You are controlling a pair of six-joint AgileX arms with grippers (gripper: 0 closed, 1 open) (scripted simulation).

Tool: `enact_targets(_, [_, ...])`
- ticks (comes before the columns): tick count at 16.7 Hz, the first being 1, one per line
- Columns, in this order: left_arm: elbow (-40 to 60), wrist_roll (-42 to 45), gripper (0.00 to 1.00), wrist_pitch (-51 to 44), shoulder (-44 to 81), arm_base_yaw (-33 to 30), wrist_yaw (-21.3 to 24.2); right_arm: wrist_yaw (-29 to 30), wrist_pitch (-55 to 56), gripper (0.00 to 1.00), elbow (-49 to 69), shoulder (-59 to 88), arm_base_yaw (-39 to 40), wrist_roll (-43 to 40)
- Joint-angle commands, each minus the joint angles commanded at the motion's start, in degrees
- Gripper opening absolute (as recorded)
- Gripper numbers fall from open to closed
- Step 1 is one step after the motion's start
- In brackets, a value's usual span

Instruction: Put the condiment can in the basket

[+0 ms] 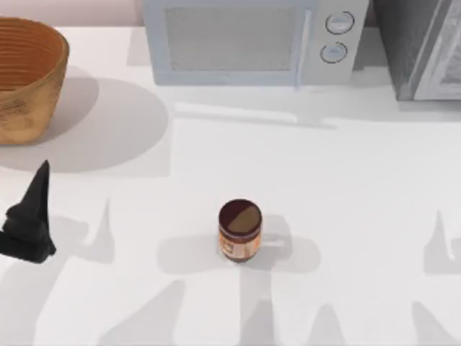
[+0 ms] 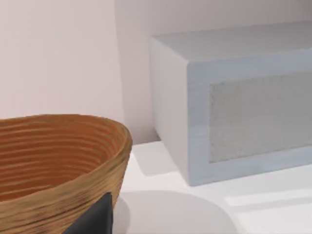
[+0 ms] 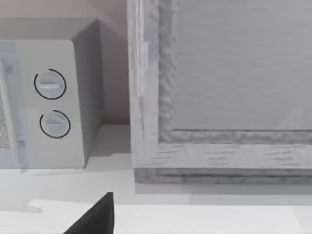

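The condiment can [image 1: 240, 231] stands upright near the middle of the table, with a dark maroon lid and an orange-tan label. The woven golden-brown basket [image 1: 25, 79] sits at the far left back corner, and its rim [image 2: 58, 126] is close in the left wrist view. My left gripper [image 1: 39, 187] hovers at the left edge, in front of the basket and well left of the can. A dark part of it [image 2: 95, 217] pokes into the left wrist view. A dark part of my right gripper [image 3: 97, 217] is seen in the right wrist view, facing the back appliances.
A grey microwave [image 1: 252, 40] stands at the back centre, its two dials [image 3: 51, 102] seen in the right wrist view. A second grey appliance [image 1: 425, 47] fills the back right corner. Open white tabletop lies between the can and the basket.
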Motion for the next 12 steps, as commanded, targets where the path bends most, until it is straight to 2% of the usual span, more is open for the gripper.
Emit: enact_targets(12, [16.93, 9.51, 1.00, 45.72, 75.11, -7.60, 38.67, 0.00, 0.00, 1.00, 0.00, 0.00, 0.00, 0.00])
